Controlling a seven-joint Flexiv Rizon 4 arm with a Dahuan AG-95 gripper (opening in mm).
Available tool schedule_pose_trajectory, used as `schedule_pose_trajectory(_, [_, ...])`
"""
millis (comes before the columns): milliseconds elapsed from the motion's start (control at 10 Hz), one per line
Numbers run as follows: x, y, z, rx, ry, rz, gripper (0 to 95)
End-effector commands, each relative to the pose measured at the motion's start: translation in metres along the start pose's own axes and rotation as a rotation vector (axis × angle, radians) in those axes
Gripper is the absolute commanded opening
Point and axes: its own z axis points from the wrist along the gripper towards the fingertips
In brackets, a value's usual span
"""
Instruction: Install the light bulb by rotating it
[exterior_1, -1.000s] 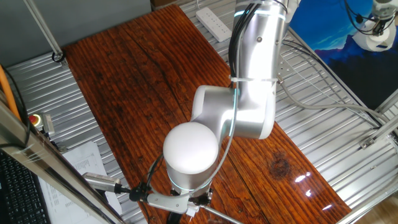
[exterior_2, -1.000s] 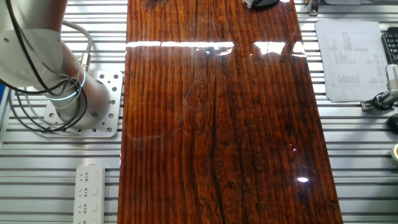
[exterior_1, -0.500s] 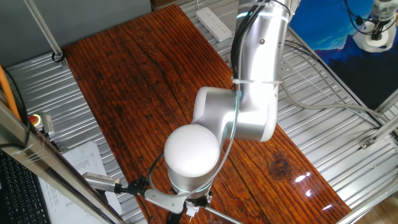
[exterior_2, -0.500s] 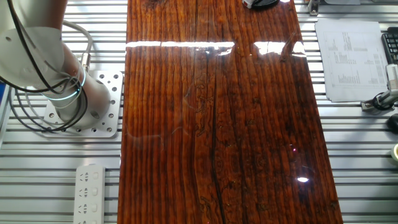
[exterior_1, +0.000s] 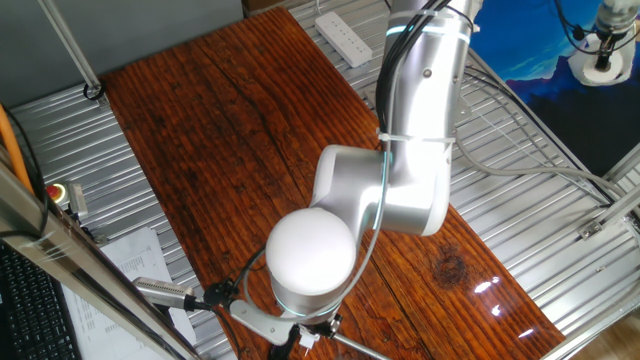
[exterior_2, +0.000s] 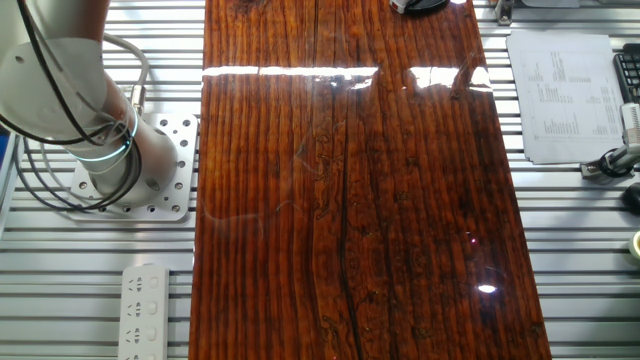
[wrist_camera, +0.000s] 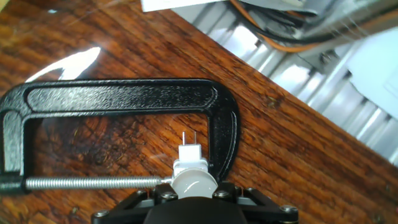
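Gripper (wrist_camera: 194, 198) closed on the light bulb (wrist_camera: 193, 182) at the lower edge of the hand view, two pins pointing away from the fingers. Just beyond the bulb, black C-clamp (wrist_camera: 124, 99) lying flat on the wooden tabletop (wrist_camera: 298, 149), threaded screw reaching the bulb's left side. Hidden under the arm (exterior_1: 385, 185) in one fixed view; power strip (exterior_2: 141, 310) near the base in the other.

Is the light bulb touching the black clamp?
Cannot tell. In the hand view the light bulb overlaps the black clamp; no gap or contact shows plainly.
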Motion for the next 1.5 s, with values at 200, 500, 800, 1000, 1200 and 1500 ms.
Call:
schedule_pose_trajectory(200, [0.0007, -0.0005, -0.0004, 0.005, -0.001, 0.094, 19.0])
schedule_pose_trajectory(500, [0.0008, -0.0006, -0.0003, 0.005, -0.001, 0.165, 19.0])
schedule_pose_trajectory(800, [0.0007, -0.0006, -0.0002, 0.007, 0.001, 0.236, 19.0])
schedule_pose_trajectory(1000, [0.0007, -0.0006, -0.0002, 0.011, 0.001, 0.287, 19.0])
schedule_pose_trajectory(1200, [0.0008, -0.0007, -0.0003, 0.014, 0.002, 0.315, 19.0])
schedule_pose_trajectory(1500, [0.0009, -0.0009, -0.0003, 0.011, 0.002, 0.328, 38.0])
